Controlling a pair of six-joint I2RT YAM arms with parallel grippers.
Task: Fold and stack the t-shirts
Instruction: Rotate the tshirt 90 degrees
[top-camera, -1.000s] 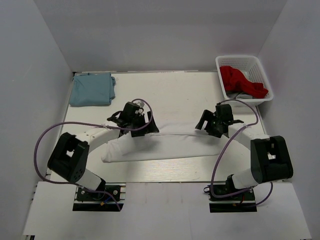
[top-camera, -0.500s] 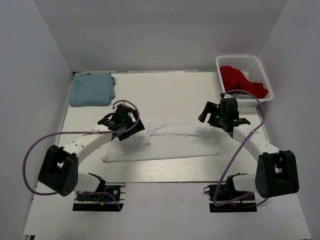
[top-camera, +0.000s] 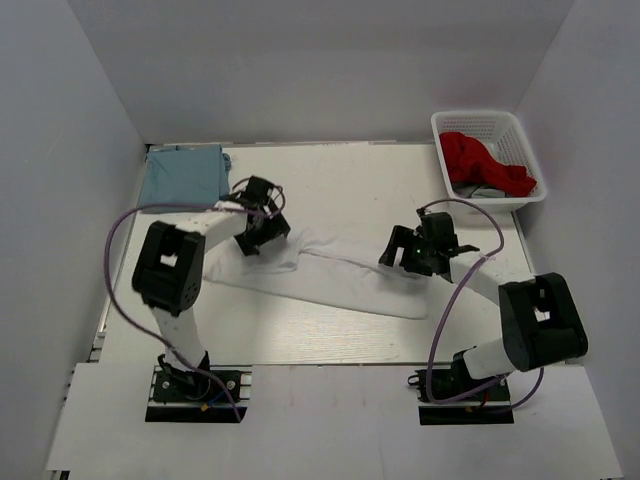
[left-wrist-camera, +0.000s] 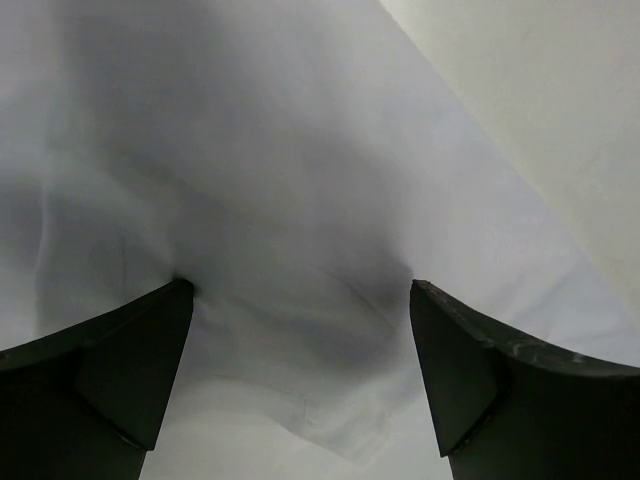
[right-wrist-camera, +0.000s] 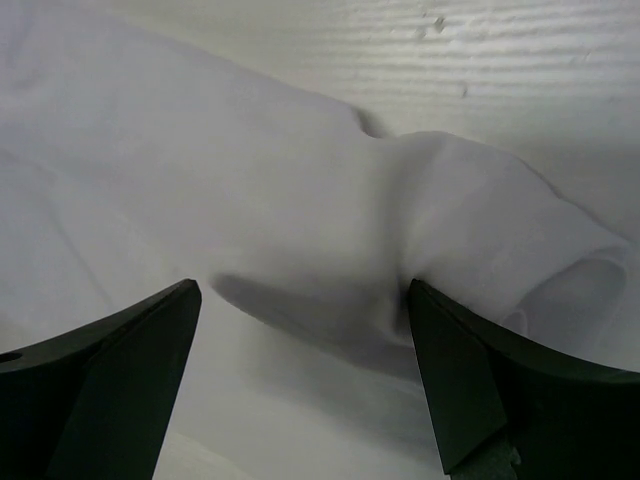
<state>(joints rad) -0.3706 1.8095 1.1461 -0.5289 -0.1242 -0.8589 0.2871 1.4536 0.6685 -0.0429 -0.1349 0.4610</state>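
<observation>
A white t-shirt (top-camera: 340, 275), folded into a long strip, lies slanted on the table from back left to near right. My left gripper (top-camera: 258, 232) is open and pressed down on its left end; white cloth (left-wrist-camera: 250, 180) fills the gap between the fingers (left-wrist-camera: 300, 290). My right gripper (top-camera: 405, 258) is open on the right end, where a bunched fold (right-wrist-camera: 480, 220) lies by the right finger (right-wrist-camera: 303, 290). A folded light blue t-shirt (top-camera: 180, 178) lies at the back left corner.
A white basket (top-camera: 520, 135) with a red garment (top-camera: 480, 160) stands at the back right. Grey walls close in the table on three sides. Bare table (top-camera: 340, 190) shows behind the shirt and in front of it (top-camera: 300, 330).
The left arm swung back and left, dragging the shirt's left end away from me, so the strip now lies slanted. The right gripper moved slightly nearer and left on the right end.
</observation>
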